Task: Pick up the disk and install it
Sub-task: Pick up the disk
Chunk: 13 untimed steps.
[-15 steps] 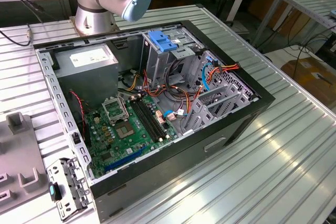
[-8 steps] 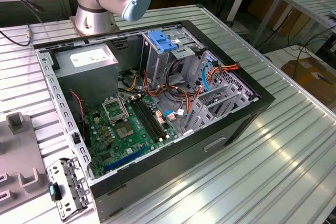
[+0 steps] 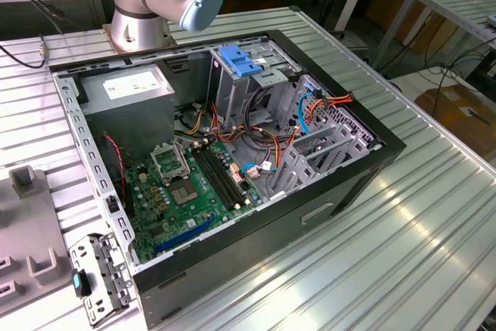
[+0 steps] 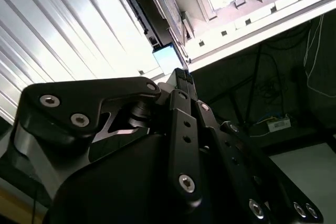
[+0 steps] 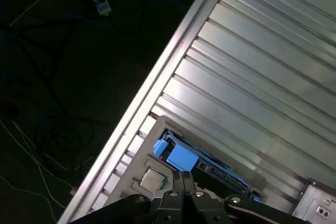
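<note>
Fingers (image 5: 181,184) pressed together, empty; disk (image 5: 202,162) just past tips, long axis along counter (image 5: 252,77) ribs, approx.

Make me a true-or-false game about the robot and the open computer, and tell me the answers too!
1. The computer case is open and its green board shows. True.
2. The latch on top of the metal cage is red. False: it is blue.
3. The gripper is holding the disk high in the air. False: in the first wrist view the disk lies near the table's edge, and the gripper's tip is close to its blue end.
4. A small square chip lies near the disk. True.
5. The table is made of wood. False: it is ribbed silvery metal.
</note>
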Motion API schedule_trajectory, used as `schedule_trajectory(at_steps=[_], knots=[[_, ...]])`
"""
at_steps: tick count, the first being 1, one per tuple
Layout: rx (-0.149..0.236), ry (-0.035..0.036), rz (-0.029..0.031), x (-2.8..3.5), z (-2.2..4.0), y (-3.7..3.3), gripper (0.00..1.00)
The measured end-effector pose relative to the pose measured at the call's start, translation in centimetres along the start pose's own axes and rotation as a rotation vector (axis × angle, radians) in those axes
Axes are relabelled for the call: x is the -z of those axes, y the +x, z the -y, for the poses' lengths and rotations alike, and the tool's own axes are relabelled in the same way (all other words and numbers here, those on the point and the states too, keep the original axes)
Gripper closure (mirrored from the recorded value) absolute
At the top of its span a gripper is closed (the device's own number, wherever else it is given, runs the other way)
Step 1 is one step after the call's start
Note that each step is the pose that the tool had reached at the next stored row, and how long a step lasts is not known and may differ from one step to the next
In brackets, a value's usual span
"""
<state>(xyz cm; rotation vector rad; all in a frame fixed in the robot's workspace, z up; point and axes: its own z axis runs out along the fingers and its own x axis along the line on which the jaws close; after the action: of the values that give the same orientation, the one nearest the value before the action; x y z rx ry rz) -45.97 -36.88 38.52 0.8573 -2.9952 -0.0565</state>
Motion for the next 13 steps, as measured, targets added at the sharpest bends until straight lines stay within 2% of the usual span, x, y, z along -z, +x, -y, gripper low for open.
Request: schedule_trajectory(at_steps=[8,11,13], knots=[[0.115,0.0017,-0.0048,0.0,0.02,-0.03,0.89],[0.212,0.0031,-0.0089,0.0,0.03,-0.05,0.89],[0.255,0.0037,-0.0107,0.0,0.04,-0.05,0.89]])
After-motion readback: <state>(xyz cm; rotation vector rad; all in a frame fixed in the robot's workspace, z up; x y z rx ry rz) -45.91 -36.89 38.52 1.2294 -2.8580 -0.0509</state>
